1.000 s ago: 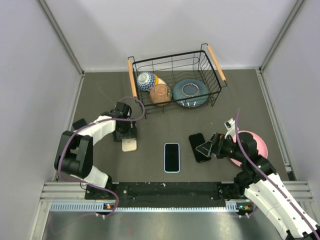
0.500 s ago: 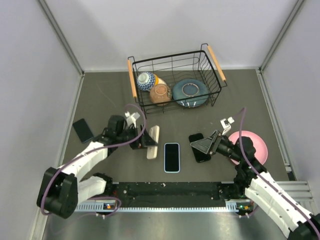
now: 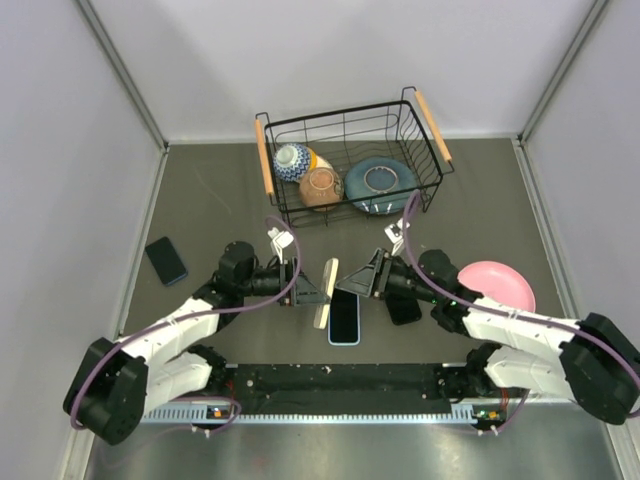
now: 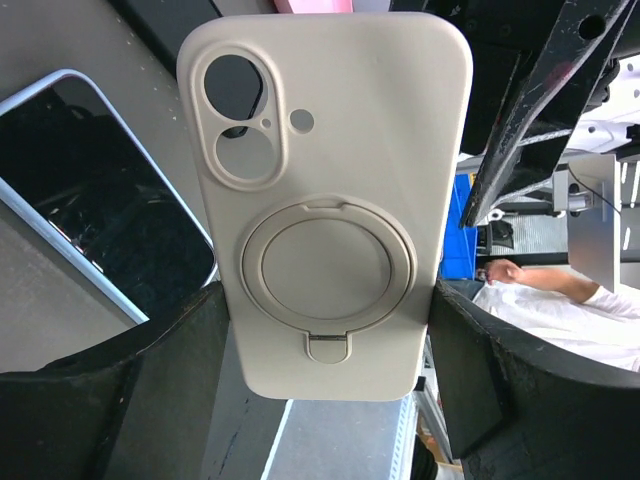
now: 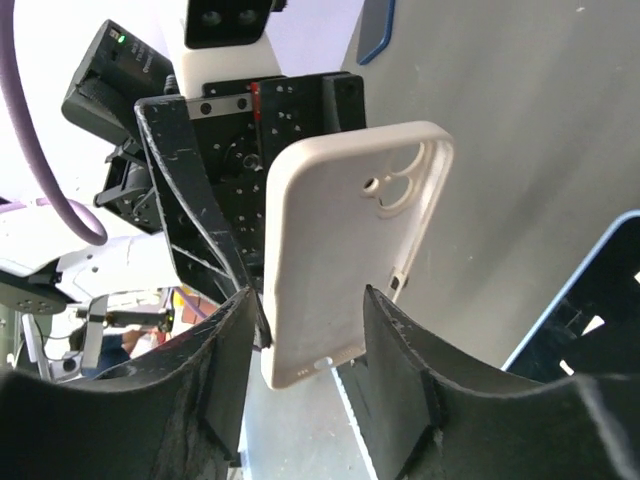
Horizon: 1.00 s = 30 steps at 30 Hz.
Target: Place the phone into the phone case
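My left gripper is shut on the beige phone case and holds it on edge, lifted above the table. In the left wrist view the case shows its ringed back, clamped by its long edges between the fingers. The phone, black screen with a pale blue rim, lies flat just below the case; it also shows in the left wrist view. My right gripper is open, its jaws straddling the case's lower end with gaps on both sides.
A second black phone lies under my right arm. A dark blue phone lies at the left. A pink plate sits at the right. A wire basket with bowls stands at the back.
My left arm carried the case right, from the table to above the phone. My right gripper swung left from beside the pink plate up to the case.
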Tool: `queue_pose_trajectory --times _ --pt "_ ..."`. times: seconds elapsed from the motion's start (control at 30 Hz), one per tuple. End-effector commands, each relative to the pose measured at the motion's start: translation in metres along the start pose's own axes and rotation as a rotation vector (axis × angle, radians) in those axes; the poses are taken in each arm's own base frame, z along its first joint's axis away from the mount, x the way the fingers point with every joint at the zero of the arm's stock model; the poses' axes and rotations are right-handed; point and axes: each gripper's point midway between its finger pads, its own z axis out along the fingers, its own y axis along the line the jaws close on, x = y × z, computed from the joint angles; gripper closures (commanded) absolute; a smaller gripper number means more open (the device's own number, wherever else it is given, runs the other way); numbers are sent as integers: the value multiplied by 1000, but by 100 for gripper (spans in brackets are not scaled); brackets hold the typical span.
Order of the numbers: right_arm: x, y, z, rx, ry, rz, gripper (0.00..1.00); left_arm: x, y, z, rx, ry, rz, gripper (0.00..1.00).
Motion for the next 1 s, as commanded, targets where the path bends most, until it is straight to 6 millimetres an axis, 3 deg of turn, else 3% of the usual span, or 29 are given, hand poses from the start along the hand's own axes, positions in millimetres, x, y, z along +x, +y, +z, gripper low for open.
queue_pose_trajectory --times 0.0,0.27,0.37,0.4,0.47,0.5,0.53,0.67,0.73,0.8,0.97 --pt "-19 43 17 -136 -64 -45 55 -2 -15 -1 81 -16 43 71" --pt "-14 42 26 -156 -47 -38 66 -3 -12 3 76 -6 25 72" --pt "-14 45 28 -174 -44 -37 73 -5 -13 4 78 -4 25 71" --pt "-14 43 29 -173 -44 -32 79 -5 -13 4 77 -5 28 71" --pt "-13 44 30 -177 -41 -27 91 -6 -9 4 52 -7 20 64" --pt "-14 45 30 -184 -46 -26 100 -6 -9 4 46 -8 21 55" --pt "-15 44 29 -179 -50 -20 100 -6 -6 4 26 -11 13 31" --pt "-15 39 26 -152 -68 -20 100 -13 2 -1 -75 -40 19 15" --pt "-17 34 21 -118 -86 -23 100 -21 17 -7 -219 -70 12 5" --pt "-14 20 18 -41 -75 -32 100 -29 23 -16 -319 -107 13 1" --pt "-24 16 2 34 -130 -95 100 -66 41 -57 -623 -283 10 1"
